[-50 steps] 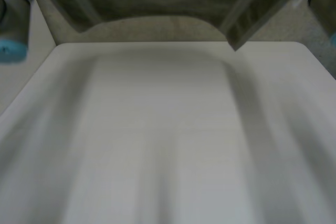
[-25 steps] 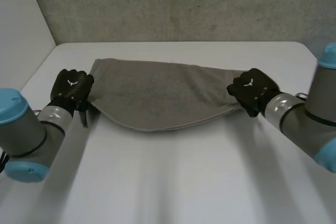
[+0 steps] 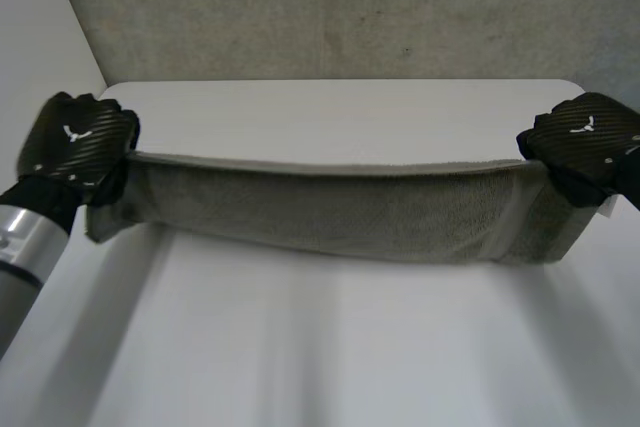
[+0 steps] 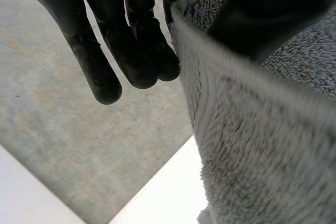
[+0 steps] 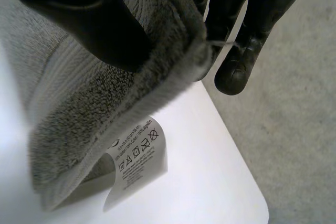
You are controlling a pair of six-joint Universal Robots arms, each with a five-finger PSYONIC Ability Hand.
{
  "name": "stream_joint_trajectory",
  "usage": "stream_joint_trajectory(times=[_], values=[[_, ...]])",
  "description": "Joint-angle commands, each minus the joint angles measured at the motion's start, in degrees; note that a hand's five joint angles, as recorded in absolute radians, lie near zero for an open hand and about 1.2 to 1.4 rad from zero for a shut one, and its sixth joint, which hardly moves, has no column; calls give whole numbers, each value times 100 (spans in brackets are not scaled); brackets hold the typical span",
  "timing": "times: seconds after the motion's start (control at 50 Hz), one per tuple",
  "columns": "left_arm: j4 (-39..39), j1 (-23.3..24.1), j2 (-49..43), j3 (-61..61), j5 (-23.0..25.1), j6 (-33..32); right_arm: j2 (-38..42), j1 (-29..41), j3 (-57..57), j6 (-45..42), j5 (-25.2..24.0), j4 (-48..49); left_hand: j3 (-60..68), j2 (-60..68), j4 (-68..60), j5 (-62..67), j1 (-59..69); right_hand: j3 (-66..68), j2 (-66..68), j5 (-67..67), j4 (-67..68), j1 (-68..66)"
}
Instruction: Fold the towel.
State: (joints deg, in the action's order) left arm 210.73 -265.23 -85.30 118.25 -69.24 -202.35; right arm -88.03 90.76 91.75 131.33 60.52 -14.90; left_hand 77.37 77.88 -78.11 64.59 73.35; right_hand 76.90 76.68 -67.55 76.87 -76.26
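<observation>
Since before, towel (image 3: pixel 340 212) lowered, stretched taut; left hand (image 3: pixel 78 142) pinches one end, right hand (image 3: pixel 585 137) the other

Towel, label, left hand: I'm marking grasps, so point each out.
towel (image 3: pixel 340 212): head view, middle of the stretched cloth.
label (image 5: pixel 137 157): right wrist view, printed face.
left hand (image 3: pixel 78 142): head view, back of the hand.

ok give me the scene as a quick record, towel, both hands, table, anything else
towel: grey, held by its top edge, stretched wide between the hands, hanging over the table
left hand: pinching the towel's left end
right hand: pinching the towel's right end
care label: white, hanging at the towel's end by the right hand
table: white, under the towel
</observation>
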Motion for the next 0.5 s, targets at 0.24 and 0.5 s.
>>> stream_joint_trajectory(times=[0.24,0.5], values=[[522,438,-4162,-3308,-19,64,3053,1092,-1923,235,1840,820,263,212,-189,541,665,310,332,-245,313,-374],[232,481,-5577,-4890,7,64,4092,1471,-2715,359,2694,1516,263,212,-189,541,665,310,332,-245,313,-374]])
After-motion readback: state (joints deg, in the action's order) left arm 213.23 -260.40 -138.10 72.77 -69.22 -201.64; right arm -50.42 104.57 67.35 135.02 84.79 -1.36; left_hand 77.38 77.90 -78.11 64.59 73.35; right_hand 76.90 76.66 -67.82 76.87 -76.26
